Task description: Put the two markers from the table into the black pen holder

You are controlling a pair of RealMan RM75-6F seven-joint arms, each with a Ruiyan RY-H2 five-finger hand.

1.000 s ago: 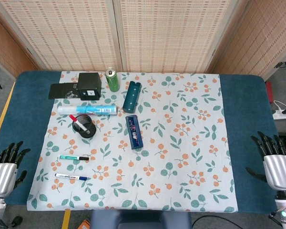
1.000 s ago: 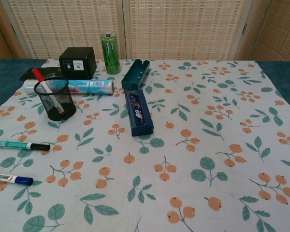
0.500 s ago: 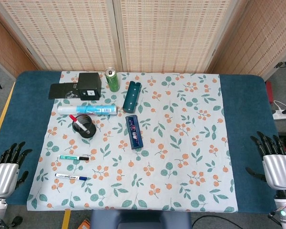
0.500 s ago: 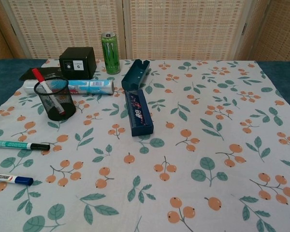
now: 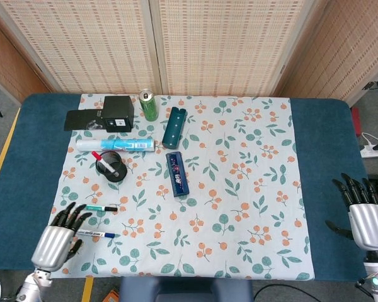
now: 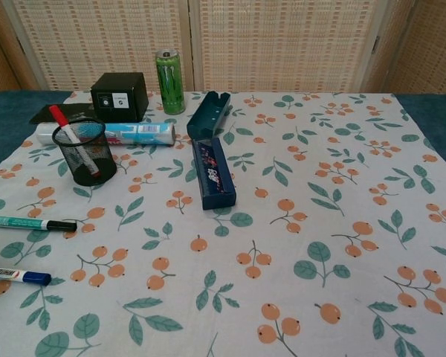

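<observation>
Since half second ago, left hand (image 5: 55, 239) moved in from surface edge, fingers spread, holding nothing, over end of blue-capped marker (image 5: 96, 234); reach starting. Right hand (image 5: 365, 217) unmoved, fingers apart, empty. Green marker (image 5: 98, 207) beyond, then black pen holder (image 5: 108, 168), red pen inside.

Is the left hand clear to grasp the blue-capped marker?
Probably yes: the left hand is open, right beside the blue-capped marker, with only bare tablecloth between them.
</observation>
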